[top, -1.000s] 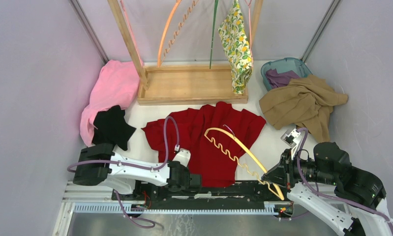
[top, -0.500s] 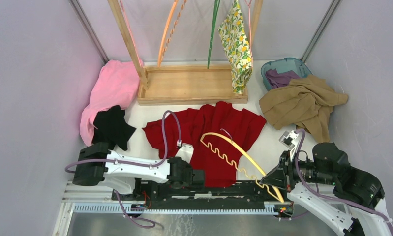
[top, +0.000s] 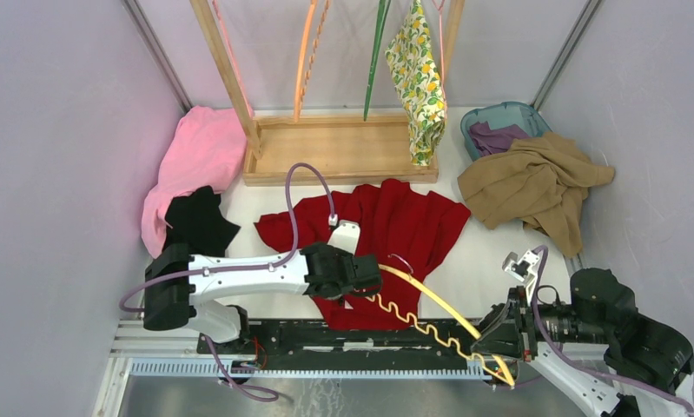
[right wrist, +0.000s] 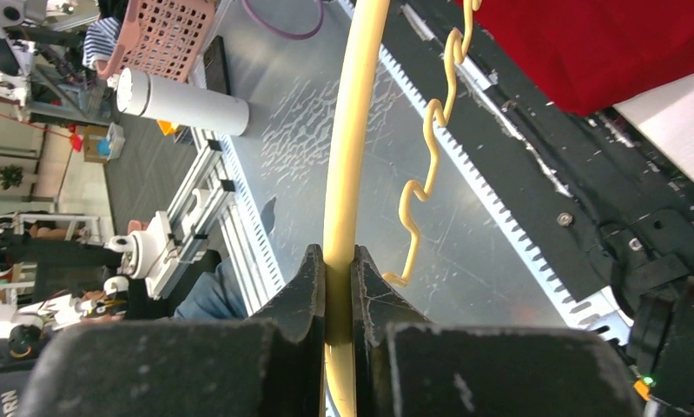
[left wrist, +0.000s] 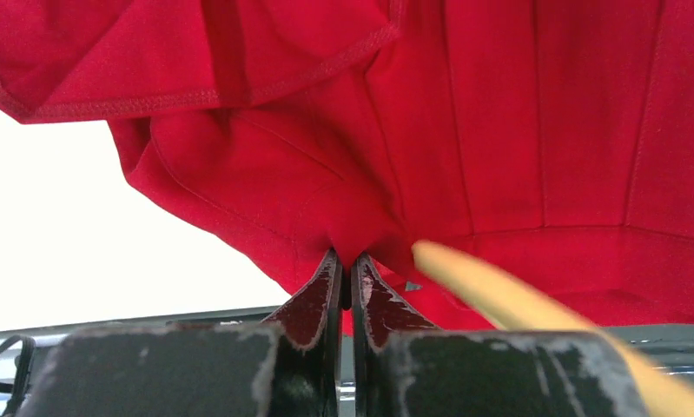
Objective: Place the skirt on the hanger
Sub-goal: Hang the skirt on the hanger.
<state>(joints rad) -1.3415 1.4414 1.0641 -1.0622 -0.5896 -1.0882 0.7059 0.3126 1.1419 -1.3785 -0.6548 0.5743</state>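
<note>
While the lemon-printed cream fabric skirt (top: 417, 82) hangs from the wooden rack (top: 334, 152), left fingers (left wrist: 313, 300) pinch shut on the plain red garment (left wrist: 517, 130); right fingers (right wrist: 307, 287) clamp the orange-yellow wavy hanger (right wrist: 345, 174).

Rack (top: 339, 148): far edge of the tabletop, centre. The skirt (top: 419, 82) hangs at its right end; left of the skirt hang one hanger (top: 376, 52) and, further left, another (top: 305, 52).

Bin (top: 518, 111): far right corner, with a crumpled cloth (top: 491, 137) in it. A loose garment (top: 534, 182) lies just before it, along the right edge.

Heaped cloth (top: 195, 156): left edge, beside the rack. A small cloth (top: 200, 224) lies on its near end.

Another skirt (top: 404, 226): centre, before the rack. The left gripper (left wrist: 347, 265) is at its near hem. A third hanger (top: 430, 300) runs from this garment past the near edge to the right gripper (right wrist: 339, 261).
</note>
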